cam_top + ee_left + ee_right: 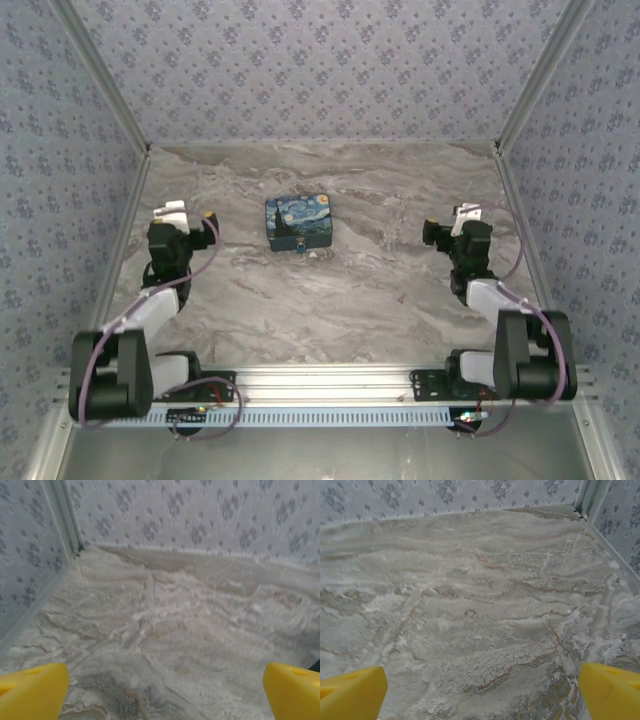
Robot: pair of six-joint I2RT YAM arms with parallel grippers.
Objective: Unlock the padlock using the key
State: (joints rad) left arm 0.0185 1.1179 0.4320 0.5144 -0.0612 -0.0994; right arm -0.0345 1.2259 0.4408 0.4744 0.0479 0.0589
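The blue-and-yellow painted box [298,221] stands at the middle of the marble table. A tiny dark padlock [300,247] hangs at its front edge. By the box's front right corner lies a small speck [331,252], too small to tell whether it is the key. My left gripper [190,213] hovers left of the box, well apart from it. In the left wrist view its yellow fingertips [32,692] stand wide, so the left gripper [165,692] is open over bare marble. My right gripper [448,221] is off to the right, and in its wrist view the right gripper [482,692] is open and empty.
Patterned walls close the table [330,300] at the back and on both sides. The aluminium rail [320,380] with both arm bases runs along the near edge. Each wrist camera faces a back corner, with marble lying between gripper and wall.
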